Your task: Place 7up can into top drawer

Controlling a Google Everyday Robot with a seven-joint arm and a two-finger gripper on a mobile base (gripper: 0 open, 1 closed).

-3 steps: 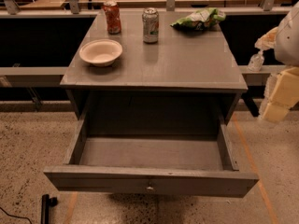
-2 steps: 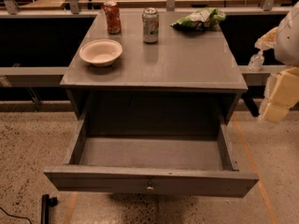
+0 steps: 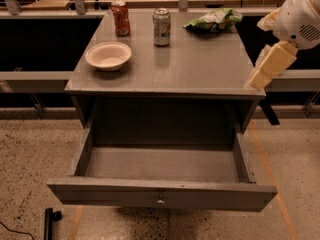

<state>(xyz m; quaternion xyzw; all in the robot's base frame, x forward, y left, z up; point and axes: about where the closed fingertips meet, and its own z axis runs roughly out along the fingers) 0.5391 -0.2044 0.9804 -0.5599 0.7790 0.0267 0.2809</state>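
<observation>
The 7up can (image 3: pixel 161 26), silver-grey with green and red markings, stands upright at the back middle of the grey cabinet top (image 3: pixel 200 64). The top drawer (image 3: pixel 160 194) is pulled fully open below it and nothing lies inside; its round knob shows at the centre of the front panel. My gripper (image 3: pixel 270 59), white and cream, hangs at the right edge of the cabinet top, well to the right of the can and holding nothing.
A red-orange can (image 3: pixel 120 18) stands left of the 7up can. A white bowl (image 3: pixel 108 55) sits at the front left of the top. A green chip bag (image 3: pixel 215 20) lies at the back right. A rail runs behind.
My gripper and arm have moved left, from beside the cabinet towards the right edge of its top. The cans, bowl and drawer have not moved.
</observation>
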